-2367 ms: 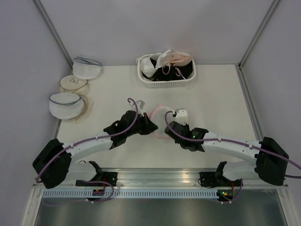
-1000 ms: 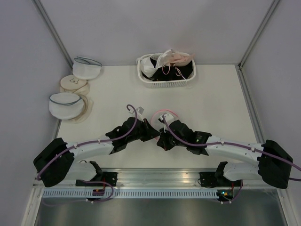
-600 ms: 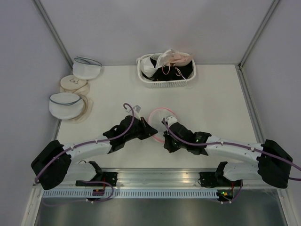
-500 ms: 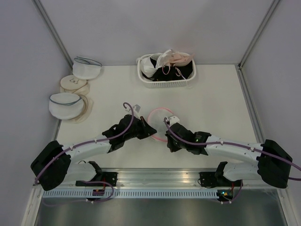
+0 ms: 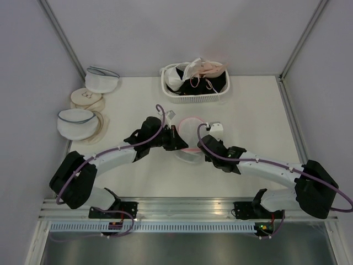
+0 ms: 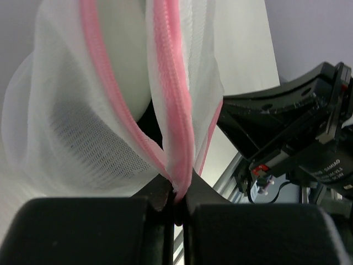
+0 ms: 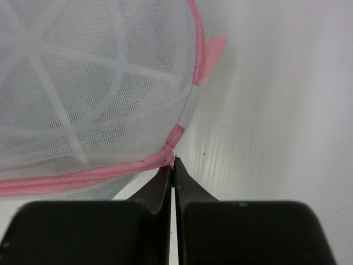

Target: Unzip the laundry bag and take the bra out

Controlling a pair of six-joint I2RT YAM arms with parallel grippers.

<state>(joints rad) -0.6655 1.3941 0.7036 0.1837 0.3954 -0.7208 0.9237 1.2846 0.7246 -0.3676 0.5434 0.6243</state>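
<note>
One bag (image 5: pixel 186 155), strung left-to-right between my left gripper (image 6: pixel 175 200) and right gripper (image 7: pixel 172 165), both pinched tight on it.

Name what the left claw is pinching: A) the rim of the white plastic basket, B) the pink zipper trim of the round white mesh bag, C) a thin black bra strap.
B: the left wrist view shows the left claw shut on the pink zipper trim of the round white mesh bag.
</note>
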